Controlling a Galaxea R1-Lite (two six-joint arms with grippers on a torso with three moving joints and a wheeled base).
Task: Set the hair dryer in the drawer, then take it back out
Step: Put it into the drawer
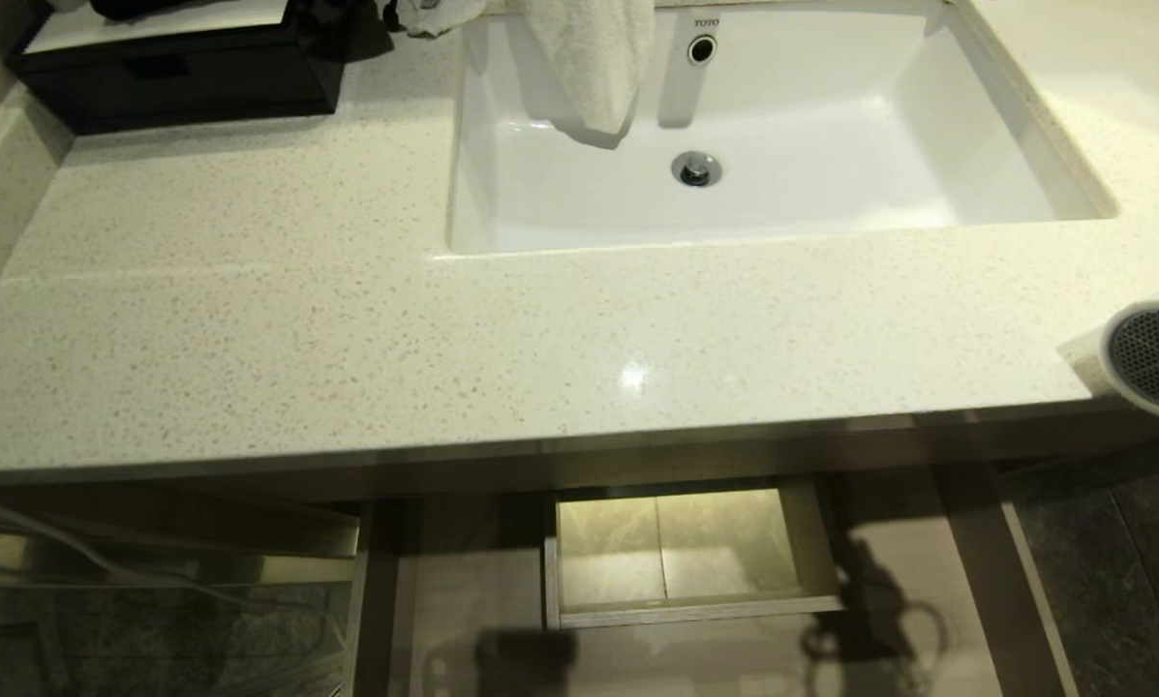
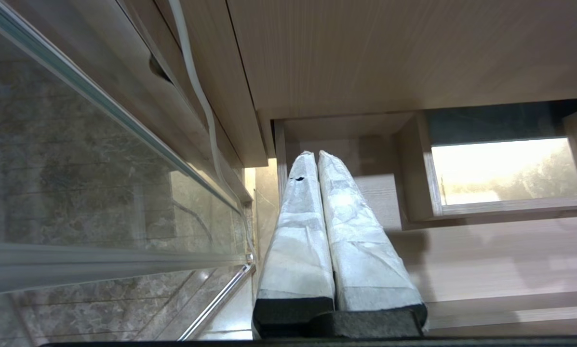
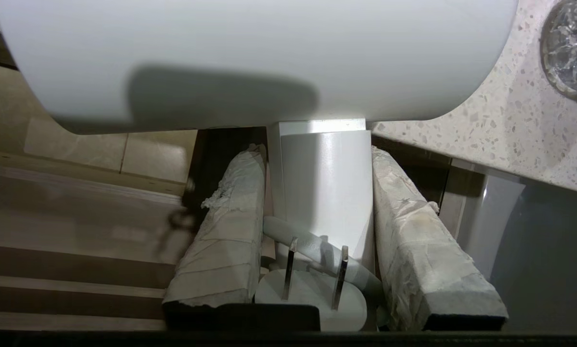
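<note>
The white hair dryer point(image 1: 1155, 353) hangs at the counter's front right corner, its dark mesh grille facing me. My right gripper point(image 3: 317, 154) is shut on the dryer's handle point(image 3: 324, 193), one taped finger on each side, with the fat barrel point(image 3: 249, 58) across the fingertips. Between the fingers lie the pale cord and the two-pronged plug point(image 3: 312, 289). The light-wood drawer point(image 1: 463, 581) stands pulled out under the counter, with its boxed cutout point(image 1: 695, 557) showing floor tiles. My left gripper point(image 2: 312, 154) is shut and empty, low beside the drawer point(image 2: 486, 260).
A speckled counter point(image 1: 347, 319) holds a white sink point(image 1: 782, 126) with a towel point(image 1: 589, 58) over its rim, and a black box point(image 1: 172, 68) stands at the far left. A glass panel point(image 1: 153, 620) and a white cable point(image 2: 192, 72) are low on the left. A glass tumbler point(image 3: 570, 43) stands on the counter.
</note>
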